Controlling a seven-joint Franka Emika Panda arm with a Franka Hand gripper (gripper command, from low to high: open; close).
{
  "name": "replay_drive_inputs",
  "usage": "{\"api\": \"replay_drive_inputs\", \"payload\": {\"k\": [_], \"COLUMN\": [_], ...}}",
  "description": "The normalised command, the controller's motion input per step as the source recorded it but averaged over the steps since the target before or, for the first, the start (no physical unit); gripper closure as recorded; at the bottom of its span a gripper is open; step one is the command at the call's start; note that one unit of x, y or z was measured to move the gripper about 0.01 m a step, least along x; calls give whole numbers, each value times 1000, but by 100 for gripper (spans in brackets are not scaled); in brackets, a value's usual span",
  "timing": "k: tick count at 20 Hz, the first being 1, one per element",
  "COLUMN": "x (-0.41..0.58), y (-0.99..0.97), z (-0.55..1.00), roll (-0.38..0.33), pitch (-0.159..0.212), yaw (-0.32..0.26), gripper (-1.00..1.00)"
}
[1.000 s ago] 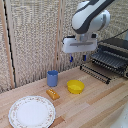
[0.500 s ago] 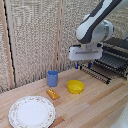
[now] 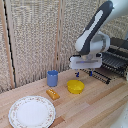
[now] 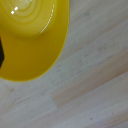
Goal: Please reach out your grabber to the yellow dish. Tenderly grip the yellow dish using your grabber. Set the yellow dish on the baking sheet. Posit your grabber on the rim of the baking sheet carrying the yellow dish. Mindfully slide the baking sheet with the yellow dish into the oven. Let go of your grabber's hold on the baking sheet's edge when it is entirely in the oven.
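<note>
Wooden table [image 3: 105,102] carries everything. Oven [image 3: 118,52] at the exterior view's right, well apart from the yellow dish [image 3: 76,86]; baking sheet [image 3: 114,64] juts from its front. Grabber [image 3: 84,74] hangs just above the dish, blue tips apart, nothing between them. White plate [image 3: 31,111] lies nearer the camera than the dish. Blue cup [image 3: 52,78] and orange block [image 3: 52,93] sit beside the dish. Wrist view: dish [image 4: 31,37] close on pale wood.
</note>
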Motion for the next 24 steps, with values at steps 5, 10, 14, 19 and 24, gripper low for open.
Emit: {"api": "replay_drive_inputs", "payload": {"k": [5, 10, 14, 19, 24], "x": [7, 2, 0, 0, 186], "y": [-329, -22, 49, 306, 443], "z": [-442, -191, -21, -85, -300], "roll": [0, -4, -9, -75, -143], "pitch": [10, 0, 0, -2, -28], "yaw": [11, 11, 0, -17, -2], "gripper": [-100, 100, 100, 100, 100]}}
